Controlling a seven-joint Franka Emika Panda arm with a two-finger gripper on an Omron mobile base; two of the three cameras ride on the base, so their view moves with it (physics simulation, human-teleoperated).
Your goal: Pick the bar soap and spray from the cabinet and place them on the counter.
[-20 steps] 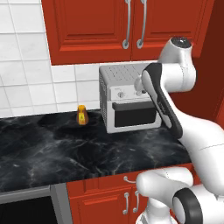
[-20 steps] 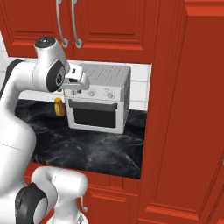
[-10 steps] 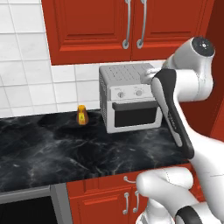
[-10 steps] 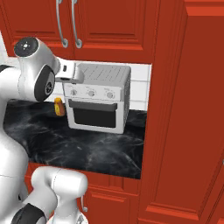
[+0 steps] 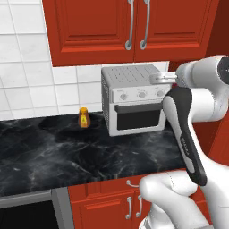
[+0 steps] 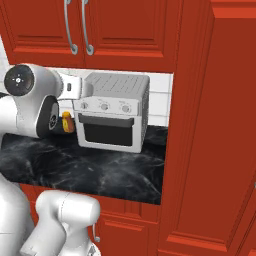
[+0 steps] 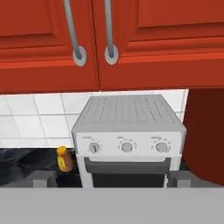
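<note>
No words or numbers can be read anywhere. The small orange bottle (image 5: 83,117) at the middle left of the left base view has a yellow label, but it is too tiny and blurry to read. The white toaster oven with three round knobs (image 7: 127,146) shows no clear marks by its knobs.

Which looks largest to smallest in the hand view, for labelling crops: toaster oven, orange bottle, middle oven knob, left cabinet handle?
1. Toaster oven
2. Left cabinet handle, partly cut off at the top
3. Orange bottle
4. Middle oven knob, only slightly smaller than the bottle
</note>
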